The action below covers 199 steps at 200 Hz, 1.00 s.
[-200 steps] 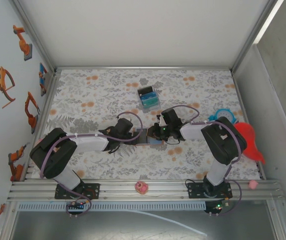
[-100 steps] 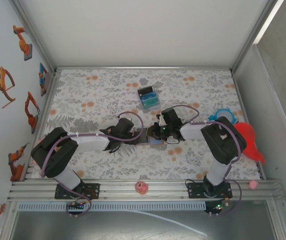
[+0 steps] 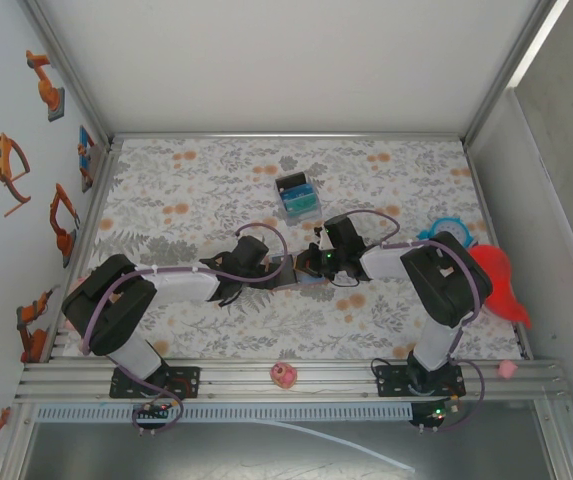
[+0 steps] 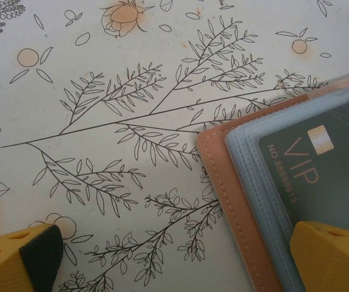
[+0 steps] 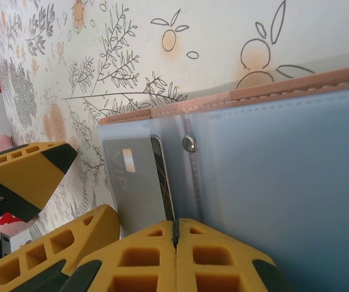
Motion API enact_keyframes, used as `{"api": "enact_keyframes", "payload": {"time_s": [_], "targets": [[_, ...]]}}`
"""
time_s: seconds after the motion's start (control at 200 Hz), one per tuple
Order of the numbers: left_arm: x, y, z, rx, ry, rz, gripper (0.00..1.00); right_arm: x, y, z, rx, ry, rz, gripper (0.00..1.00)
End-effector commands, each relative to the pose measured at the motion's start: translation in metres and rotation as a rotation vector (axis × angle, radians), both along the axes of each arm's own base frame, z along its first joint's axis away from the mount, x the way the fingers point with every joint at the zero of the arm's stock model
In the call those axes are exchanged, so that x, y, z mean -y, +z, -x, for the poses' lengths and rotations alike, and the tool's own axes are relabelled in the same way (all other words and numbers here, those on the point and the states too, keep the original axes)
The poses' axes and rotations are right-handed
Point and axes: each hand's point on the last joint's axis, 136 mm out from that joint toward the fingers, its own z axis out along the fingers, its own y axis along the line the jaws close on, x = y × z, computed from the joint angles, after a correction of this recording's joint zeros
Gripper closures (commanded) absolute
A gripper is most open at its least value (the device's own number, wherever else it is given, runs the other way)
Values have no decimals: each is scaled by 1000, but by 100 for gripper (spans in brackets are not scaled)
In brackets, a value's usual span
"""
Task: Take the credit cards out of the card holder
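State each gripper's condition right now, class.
Left gripper: open, holding nothing.
Right gripper: shut at the card holder; whether it pinches a card cannot be told.

Black box (image 3: 297,194) w/ blue contents sits on floral cloth (image 3: 186,190).

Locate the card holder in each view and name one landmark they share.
Top external: card holder just below picture centre.
Left wrist: lower right corner, brown edge around blue-grey pockets.
Right wrist: lying open across the centre and right.
Shared landmark: the grey VIP card in its pocket, also at lower left centre of the right wrist view.
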Motion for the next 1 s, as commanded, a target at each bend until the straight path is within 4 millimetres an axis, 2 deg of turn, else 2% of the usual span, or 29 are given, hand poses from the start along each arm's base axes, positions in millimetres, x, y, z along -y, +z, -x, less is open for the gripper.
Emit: {"api": "enact_keyframes", "payload": {"time_s": [0.0, 0.992], "targets": [[1, -5, 13, -50, -22, -18, 3, -5, -1, 8, -3, 39, -14, 100], [-2, 2, 5, -20, -13, -44, 3, 25, 6, -7, 43, -13, 81, 100]]}}
